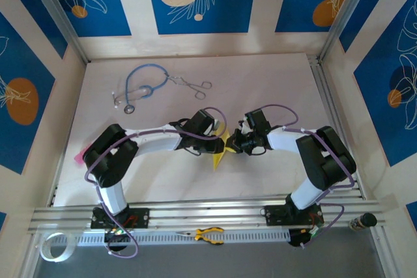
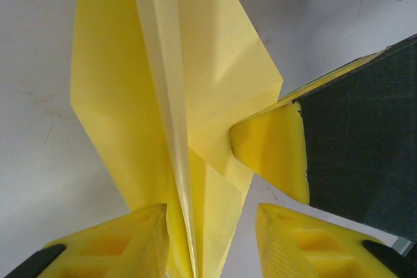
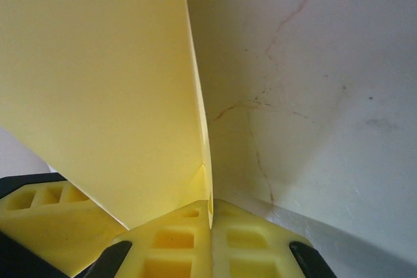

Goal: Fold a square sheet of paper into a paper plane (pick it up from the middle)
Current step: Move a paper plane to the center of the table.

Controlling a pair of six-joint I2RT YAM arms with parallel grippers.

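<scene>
The pale-yellow paper is folded into a narrow paper plane (image 1: 219, 156) with a centre crease, held up off the table between the two arms. My right gripper (image 1: 236, 142) is shut on it: in the right wrist view its fingertips (image 3: 210, 208) meet on a folded edge of the plane (image 3: 98, 83). In the left wrist view the plane (image 2: 130, 96) runs down between the jaws of my left gripper (image 2: 210, 216), which stand apart. The paper lies against the left finger (image 2: 111, 245), with a gap to the other one. The right gripper's fingers (image 2: 273, 154) pinch the plane's right flap.
A blue stethoscope (image 1: 140, 86) and metal forceps (image 1: 192, 84) lie at the back of the white table (image 1: 273, 89). A small pink object (image 1: 79, 157) sits at the left edge. Yellow-handled pliers (image 1: 208, 234) and a tape roll (image 1: 53, 247) rest by the front rail.
</scene>
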